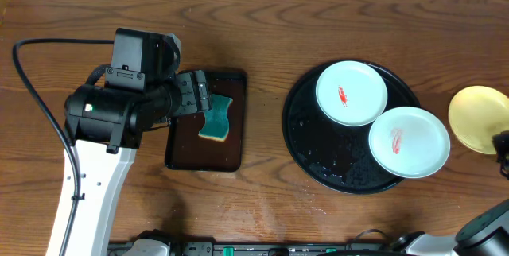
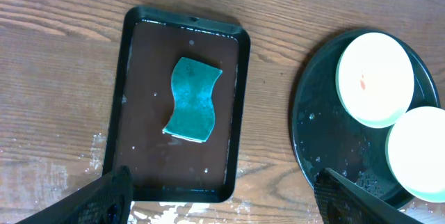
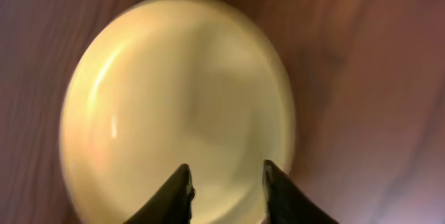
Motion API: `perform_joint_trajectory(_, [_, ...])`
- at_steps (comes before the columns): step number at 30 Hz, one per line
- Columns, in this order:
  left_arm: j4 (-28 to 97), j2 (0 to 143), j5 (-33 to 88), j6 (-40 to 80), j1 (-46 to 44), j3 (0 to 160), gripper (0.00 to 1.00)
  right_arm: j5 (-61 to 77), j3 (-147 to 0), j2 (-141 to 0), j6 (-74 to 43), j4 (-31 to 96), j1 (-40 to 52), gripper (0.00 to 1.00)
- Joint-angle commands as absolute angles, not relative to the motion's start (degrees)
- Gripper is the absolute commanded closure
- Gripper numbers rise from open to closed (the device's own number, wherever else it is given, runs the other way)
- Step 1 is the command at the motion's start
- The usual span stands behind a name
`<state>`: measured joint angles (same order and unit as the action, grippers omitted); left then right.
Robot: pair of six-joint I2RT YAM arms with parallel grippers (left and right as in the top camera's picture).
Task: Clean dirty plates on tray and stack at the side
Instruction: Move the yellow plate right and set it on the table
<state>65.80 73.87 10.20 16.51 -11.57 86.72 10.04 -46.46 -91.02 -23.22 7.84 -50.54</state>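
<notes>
Two pale mint-white plates (image 1: 351, 93) (image 1: 409, 141) lie on the round black tray (image 1: 318, 153), each with a small red smear. The left wrist view shows them too (image 2: 375, 78) (image 2: 417, 151). A pale yellow plate (image 1: 479, 118) rests on the wood to the right of the tray. My right gripper (image 3: 226, 175) hovers over the near rim of the yellow plate (image 3: 174, 99), its jaws parted and nothing pinched between them. My left gripper (image 2: 224, 179) stands wide open above the brown tray, holding nothing.
A teal sponge (image 1: 215, 118) (image 2: 192, 99) lies in the wet rectangular dark-brown tray (image 1: 179, 157) at the left. Water beads on the black tray's floor (image 2: 327, 147). Pale smears mark the wood in front of the brown tray.
</notes>
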Motion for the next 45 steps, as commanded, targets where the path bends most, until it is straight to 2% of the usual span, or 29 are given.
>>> perform_joint_trajectory(1, [65.9,73.8,10.3,16.7,-11.3,86.8,0.16,14.3,-47.6,-85.2,-20.9,11.2,-45.5,0.62])
perform_joint_trajectory(6, [65.9,73.8,10.3,16.7,-11.3,86.8,0.16,14.9,-47.6,-76.9,-19.4,23.8,-36.2,0.49])
perform_joint_trajectory(10, [65.9,73.8,10.3,16.7,-11.3,86.8,0.16,13.3,-47.6,-73.4,-11.5,33.7,-28.8,0.52])
perform_joint_trajectory(13, [65.9,73.8,10.3,16.7,-11.3,86.8,0.16,4.1,-47.6,-72.1,-10.2,40.0,-23.9,0.52])
perform_joint_trajectory(21, [65.9,73.8,10.3,16.7,-11.3,86.8,0.16,-7.3,-47.6,-69.6,-10.5,42.3,-20.8,0.46])
perform_joint_trajectory(24, [65.9,73.8,10.3,16.7,-11.3,86.8,0.16,-13.7,-47.3,-70.3,-15.9,41.4,-21.8,0.46])
perform_joint_trajectory(29, [65.9,73.8,10.3,16.7,-11.3,86.8,0.16,-12.8,-44.8,-73.4,-16.7,37.6,-22.9,0.57])
perform_joint_trajectory(38, [65.9,73.8,10.3,16.7,-11.3,86.8,0.16,-11.9,-42.9,-82.6,-16.8,34.4,-23.9,0.54])
perform_joint_trajectory(45, [66.0,73.8,10.3,16.7,-11.3,86.8,0.16,-6.9,-42.8,-83.2,-17.4,34.6,-28.1,0.82])
